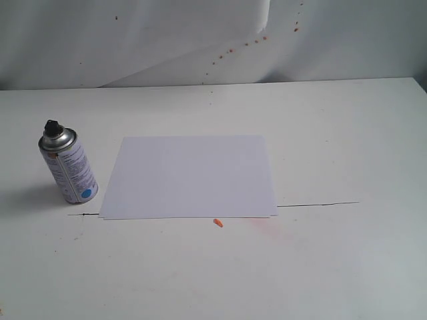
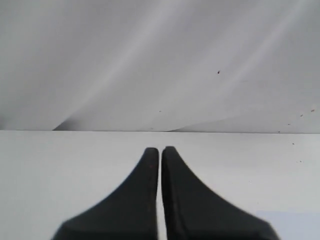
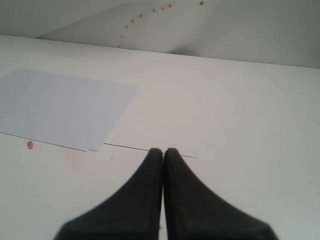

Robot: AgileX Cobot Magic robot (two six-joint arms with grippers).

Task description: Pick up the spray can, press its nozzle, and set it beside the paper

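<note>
The small silver metal spray can with the white-and-blue printed label [image 1: 68, 167] stands upright on the white table [image 1: 347, 133]. Its long axis is vertical and its small black plastic nozzle [image 1: 52, 125] sits on top. It is just beside the left edge of the large plain white sheet of paper [image 1: 190, 177], apart from it and not touching.

Neither arm shows in the exterior view. In the left wrist view the left gripper [image 2: 159, 150] has its dark jaws pressed together with nothing between them, and it looks across bare table to the grey backdrop (the can is nowhere in this picture). The right gripper [image 3: 163, 151] is likewise closed and empty. It faces the table with the paper [image 3: 65, 105] and a tiny orange fleck [image 3: 30, 144] off to one side.

The can is on the left arm's side of the scene, so that arm is probably the nearer one. Its jaws would need to part and approach the can's body from the side, across the vertical axis, leaving the nozzle clear for pressing.
</note>
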